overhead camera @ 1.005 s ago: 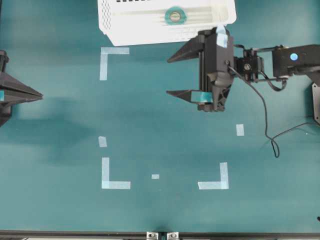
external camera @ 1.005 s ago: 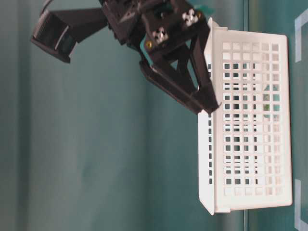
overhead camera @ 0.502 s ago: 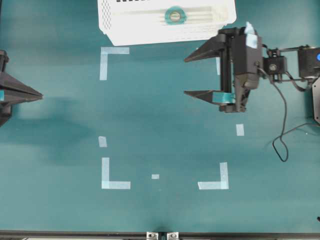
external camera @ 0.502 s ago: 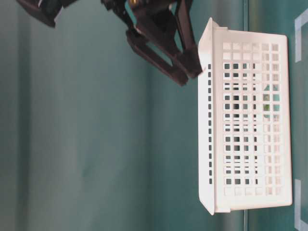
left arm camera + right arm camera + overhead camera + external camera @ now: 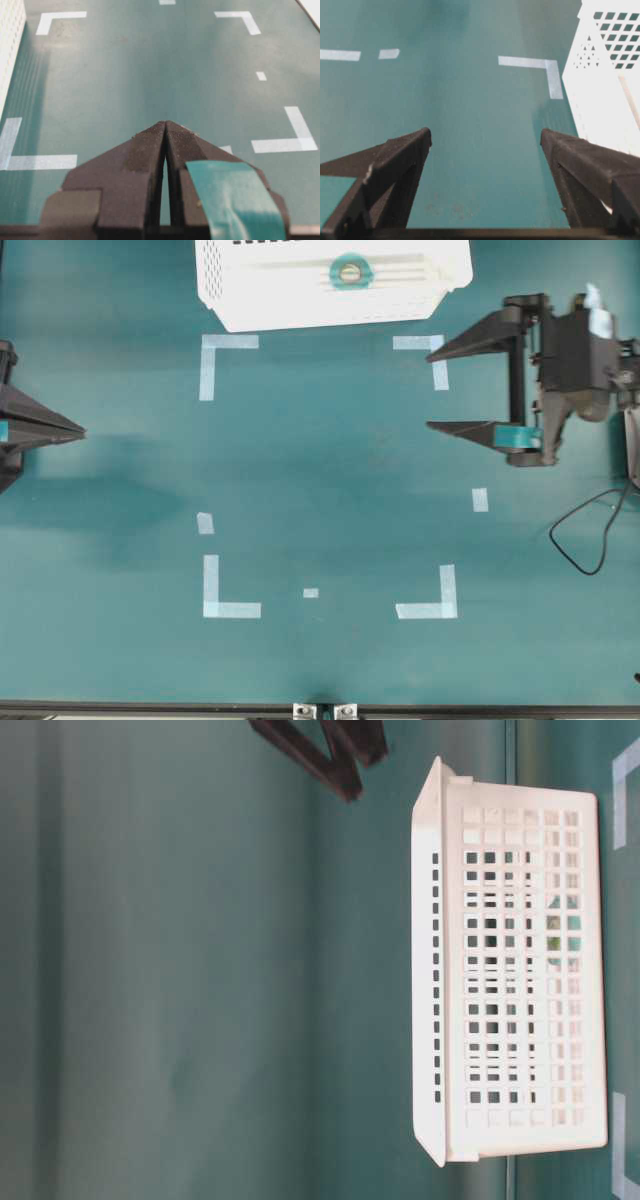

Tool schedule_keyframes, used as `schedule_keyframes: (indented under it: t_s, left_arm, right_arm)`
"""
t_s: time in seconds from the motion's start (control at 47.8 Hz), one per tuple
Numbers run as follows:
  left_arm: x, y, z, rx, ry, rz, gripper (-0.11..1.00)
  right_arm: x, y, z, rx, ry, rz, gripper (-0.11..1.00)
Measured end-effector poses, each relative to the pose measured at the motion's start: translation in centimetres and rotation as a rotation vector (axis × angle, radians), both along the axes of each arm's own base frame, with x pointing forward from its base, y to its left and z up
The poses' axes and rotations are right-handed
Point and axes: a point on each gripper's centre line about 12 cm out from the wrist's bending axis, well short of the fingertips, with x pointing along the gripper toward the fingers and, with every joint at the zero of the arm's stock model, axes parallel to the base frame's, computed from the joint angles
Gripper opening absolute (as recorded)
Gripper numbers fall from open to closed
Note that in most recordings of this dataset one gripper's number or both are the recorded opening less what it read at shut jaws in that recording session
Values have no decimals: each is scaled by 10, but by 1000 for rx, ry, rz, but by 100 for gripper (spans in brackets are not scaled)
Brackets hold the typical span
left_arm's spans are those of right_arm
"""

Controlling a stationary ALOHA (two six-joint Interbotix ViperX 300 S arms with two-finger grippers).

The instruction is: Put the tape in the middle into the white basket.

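1. My right end effector (image 5: 430, 392) stands with its jaws spread wide and nothing between them, at the right side of the bench (image 5: 330, 490), its fingertips pointing toward the middle.
2. My left end effector (image 5: 82, 432) sits at the far left edge of the overhead view, its two fingers pressed together to a single point, gripping nothing.
3. The tape (image 5: 349, 272) lies inside the white basket (image 5: 260, 300), on its floor, toward the right half and close to the far edge of the overhead view.
4. The white basket sits at the far edge of the bench, its near wall running just beyond the two far corner marks (image 5: 222, 355).
5. My right end effector is beside the basket's right corner, apart from it; in the right wrist view the basket's lattice wall (image 5: 600, 75) fills the upper right, with open green surface between it and my right finger.
6. The four corner marks frame a rectangle of bare bench in the middle; only a few short strips (image 5: 480, 500) of pale tape lie along its edges.
7. From the table-level view, the basket's rim (image 5: 428, 960) and perforated side stand clear, and only the dark fingertips (image 5: 335, 755) of one arm poke in at the top edge.
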Motion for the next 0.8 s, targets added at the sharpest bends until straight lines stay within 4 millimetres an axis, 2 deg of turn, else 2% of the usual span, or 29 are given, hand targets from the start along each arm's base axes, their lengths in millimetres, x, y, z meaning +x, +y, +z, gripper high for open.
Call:
schedule_keyframes:
  t_s: [0.272,0.523,0.795]
  left_arm:
    - [0,0,0,0,0,0,-11]
    - [0,0,0,2,1,0,-11]
    - [0,0,0,2,0,0,-11]
  right_arm:
    - [-37,1,2,-16,-34,-5,99]
    - [-65,0,-8,-16,0,-29,99]
    - [-93,1,-12,-16,-37,-44,99]
